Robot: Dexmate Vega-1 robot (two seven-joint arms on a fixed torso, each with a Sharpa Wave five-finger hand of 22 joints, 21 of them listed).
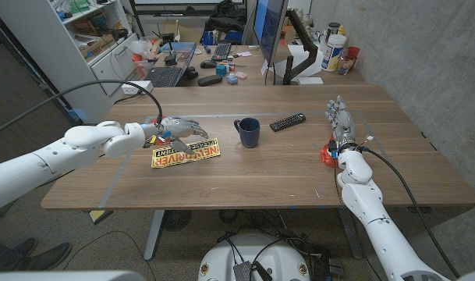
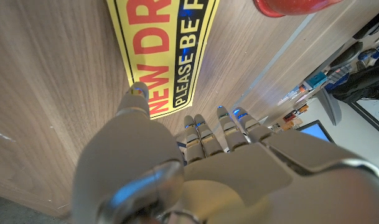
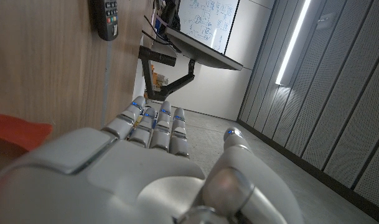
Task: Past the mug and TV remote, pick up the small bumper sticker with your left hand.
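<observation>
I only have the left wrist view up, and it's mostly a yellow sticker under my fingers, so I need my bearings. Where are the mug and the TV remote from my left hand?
Observer: In the head view the dark mug stands upright to the robot's right of the yellow sticker, apart from it. The TV remote lies further right and a little further back. Your left hand is over the sticker's far left part.
Operator: Is the right hand anywhere near them?
Observer: No. The right hand is near the table's right edge, well right of the remote, fingers apart and holding nothing, with a small red object beside its wrist.
</observation>
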